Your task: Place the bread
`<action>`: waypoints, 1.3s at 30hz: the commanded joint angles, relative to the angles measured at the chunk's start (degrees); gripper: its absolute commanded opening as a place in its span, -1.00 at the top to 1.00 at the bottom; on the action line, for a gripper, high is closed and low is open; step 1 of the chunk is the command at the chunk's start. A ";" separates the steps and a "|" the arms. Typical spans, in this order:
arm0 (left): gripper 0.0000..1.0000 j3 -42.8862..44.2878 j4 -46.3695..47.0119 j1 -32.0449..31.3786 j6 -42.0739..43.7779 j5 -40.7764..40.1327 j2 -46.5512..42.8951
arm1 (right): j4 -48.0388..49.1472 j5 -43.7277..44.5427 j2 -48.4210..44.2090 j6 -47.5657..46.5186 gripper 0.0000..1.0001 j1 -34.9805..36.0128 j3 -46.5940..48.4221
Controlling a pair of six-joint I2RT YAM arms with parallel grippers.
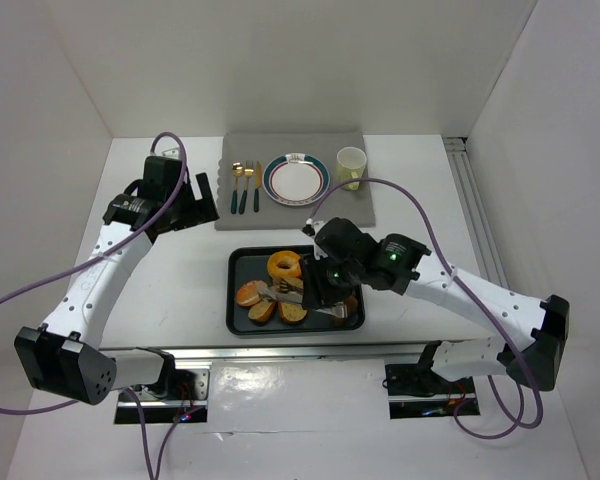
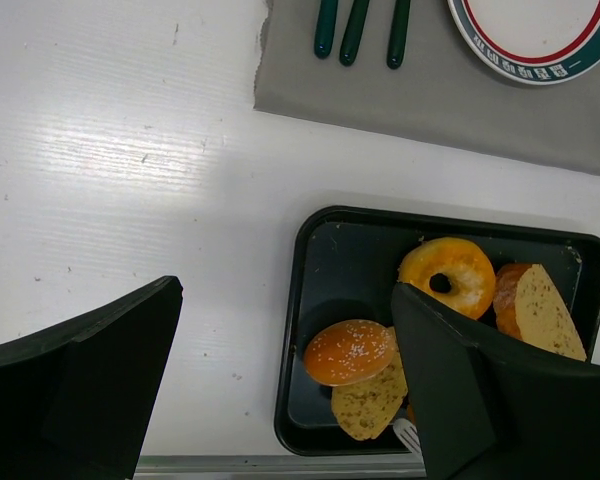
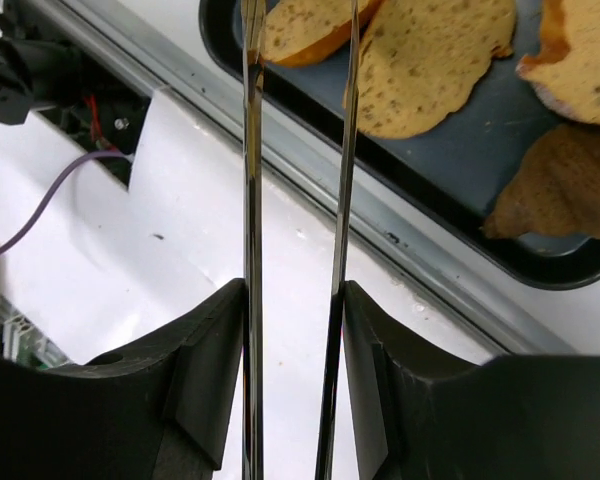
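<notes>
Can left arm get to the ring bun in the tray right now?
Probably yes: left gripper is open beside the tray, the ring bun lies uncovered; tongs in the right gripper sit close, so it's tight.

Open white table lies left of the black tray. The right arm and its tongs hang over the tray's right half.

White links, black joints — purple cables; green light on right arm.
</notes>
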 commanded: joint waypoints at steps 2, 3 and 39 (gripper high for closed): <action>-0.99 2.16 0.09 0.32 0.40 1.54 -0.68 | -2.19 -3.08 -0.47 2.33 0.01 0.58 3.38; -0.99 1.64 0.61 0.32 0.40 1.55 -0.68 | -2.19 -3.08 -0.47 3.12 0.01 0.58 3.38; -0.99 -2.76 2.20 0.32 0.40 3.39 -2.26 | 0.18 -8.54 8.14 4.44 -0.16 1.63 2.15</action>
